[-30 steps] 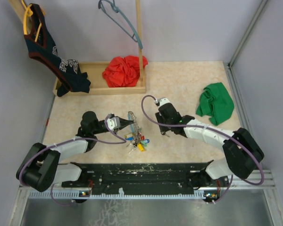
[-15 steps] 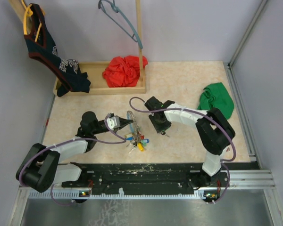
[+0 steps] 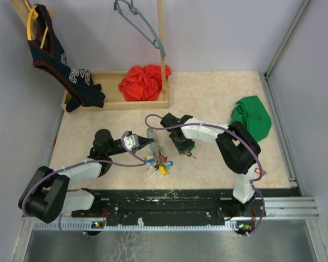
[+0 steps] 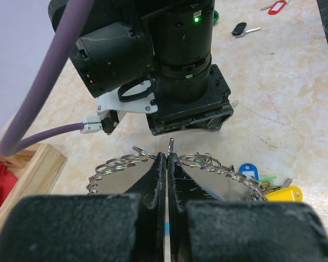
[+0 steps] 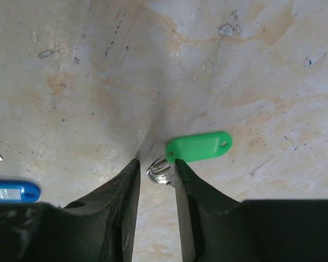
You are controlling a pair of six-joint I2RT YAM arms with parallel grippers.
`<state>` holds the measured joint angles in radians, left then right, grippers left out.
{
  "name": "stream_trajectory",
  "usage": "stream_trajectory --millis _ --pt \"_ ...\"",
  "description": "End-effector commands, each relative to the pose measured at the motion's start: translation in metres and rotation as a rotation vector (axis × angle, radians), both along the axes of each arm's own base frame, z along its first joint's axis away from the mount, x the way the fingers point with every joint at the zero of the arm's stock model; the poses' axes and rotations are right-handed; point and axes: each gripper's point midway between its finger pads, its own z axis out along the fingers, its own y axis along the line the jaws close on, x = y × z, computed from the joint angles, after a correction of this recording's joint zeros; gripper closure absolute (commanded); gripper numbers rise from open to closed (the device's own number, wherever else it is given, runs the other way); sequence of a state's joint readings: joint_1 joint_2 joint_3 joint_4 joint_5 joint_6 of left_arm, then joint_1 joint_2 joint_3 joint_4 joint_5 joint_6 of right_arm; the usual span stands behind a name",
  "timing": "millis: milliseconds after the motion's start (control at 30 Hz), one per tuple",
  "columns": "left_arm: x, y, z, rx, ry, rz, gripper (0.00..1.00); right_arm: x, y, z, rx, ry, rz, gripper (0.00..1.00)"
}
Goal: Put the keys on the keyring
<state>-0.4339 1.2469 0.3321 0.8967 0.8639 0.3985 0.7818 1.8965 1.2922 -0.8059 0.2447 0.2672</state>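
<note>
Presently the left gripper (image 4: 167, 164) is seen clenched, its fingers pressed together on the thin edge of the keyring (image 4: 117, 165), which is held well above the table (image 4: 284, 93) (many small wire rings are strung along the hoop on both sides of the grip). The right gripper (image 5: 156, 172) is pointed down at the table with its fingers drawn almost together. The small split ring (image 5: 159, 170) of the green-tagged key (image 5: 199, 146) is enclosed between them and is touched by the right-hand finger; whether it is firmly pinched cannot be told. The loose keys (image 3: 159, 162) are heaped on the table below the keyring, between the two grippers.

Compared with a second ago, the right arm (image 3: 238, 147) has been swung round: its elbow, formerly stretched out toward the table's right edge, is now folded in close. Its wrist has been brought leftward, nearer the keyring. The left arm (image 3: 82, 166), the keyring and the heap of keys are found unchanged.
</note>
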Motion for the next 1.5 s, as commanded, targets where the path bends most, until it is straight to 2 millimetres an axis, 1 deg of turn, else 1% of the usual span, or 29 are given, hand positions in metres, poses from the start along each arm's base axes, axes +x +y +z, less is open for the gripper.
stream_trajectory --millis 0,100,400,633,733,767,967,1100,1267,1467 --pt "0.001 0.001 0.013 -0.025 -0.047 0.003 1.0 0.007 0.002 0.009 -0.02 -0.042 -0.02 0.69" --pt "0.001 0.001 0.013 -0.025 -0.045 0.002 1.0 0.007 -0.002 0.009 -0.039 -0.045 -0.024 0.72" --pt "0.001 0.001 0.013 -0.025 -0.042 0.001 1.0 0.006 -0.002 0.004 -0.044 -0.036 -0.018 0.85" --pt "0.001 0.001 0.013 -0.026 -0.039 -0.002 1.0 0.007 -0.008 0.006 -0.067 -0.047 -0.024 0.92" --pt "0.0 0.001 0.013 -0.027 -0.04 -0.004 1.0 0.006 -0.009 0.008 -0.067 -0.05 -0.026 0.93" --pt "0.0 0.0 0.013 -0.027 -0.038 -0.005 1.0 0.006 -0.008 0.01 -0.061 -0.054 -0.03 0.92" --pt "0.0 0.001 0.013 -0.027 -0.038 -0.003 1.0 0.014 -0.005 0.022 -0.029 -0.111 -0.055 0.75" --pt "0.001 0.001 0.013 -0.028 -0.038 -0.002 1.0 0.015 -0.003 0.018 -0.02 -0.121 -0.068 0.68" --pt "0.0 0.001 0.013 -0.028 -0.038 -0.004 1.0 0.017 -0.001 0.014 -0.013 -0.136 -0.084 0.66" --pt "0.0 0.001 0.013 -0.029 -0.039 -0.004 1.0 0.012 -0.011 0.007 -0.055 -0.119 -0.094 0.68"
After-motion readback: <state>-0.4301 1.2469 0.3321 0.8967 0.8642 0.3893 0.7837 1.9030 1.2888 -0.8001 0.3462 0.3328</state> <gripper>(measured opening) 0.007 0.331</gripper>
